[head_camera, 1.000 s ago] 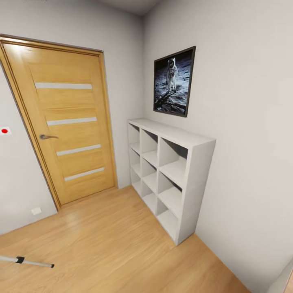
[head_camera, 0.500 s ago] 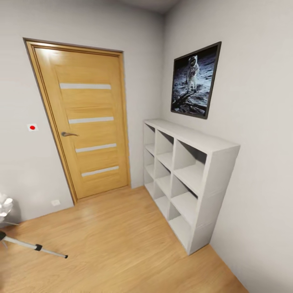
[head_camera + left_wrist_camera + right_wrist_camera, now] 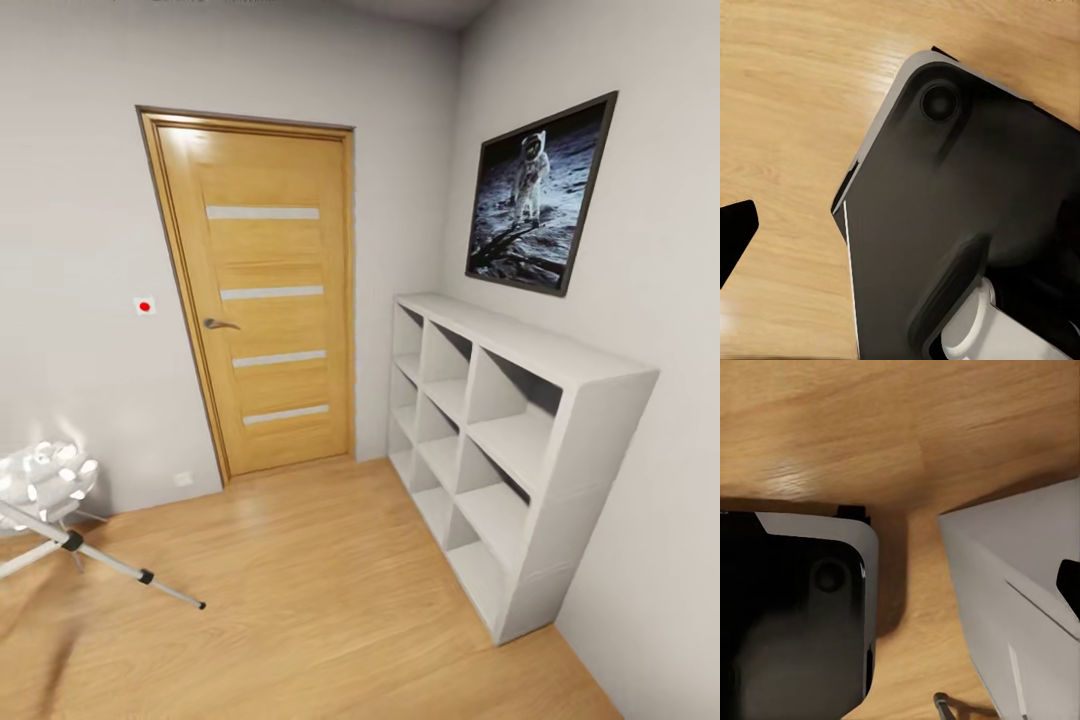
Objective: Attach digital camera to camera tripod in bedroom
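Note:
The camera tripod [image 3: 145, 577] shows at the lower left of the head view as two thin silver legs with black joints, spread over the light wood floor; its head is cut off by the frame edge. The digital camera is out of view. In the left wrist view one black fingertip [image 3: 735, 232] pokes in at the edge above the floor. A dark fingertip [image 3: 1069, 583] likewise sits at the edge of the right wrist view. Nothing shows between the fingers, and I cannot tell how the jaws stand.
A white ball lamp [image 3: 45, 480] stands just behind the tripod legs. The shut wooden door [image 3: 265, 300] is ahead, a white cube shelf [image 3: 520, 345] lines the right wall under an astronaut picture [image 3: 540, 195]. My black base [image 3: 967, 210] sits on the floor.
The head camera has turned left, so door, shelf and picture have slid right in the picture. More of the tripod legs and the ball lamp have come into view.

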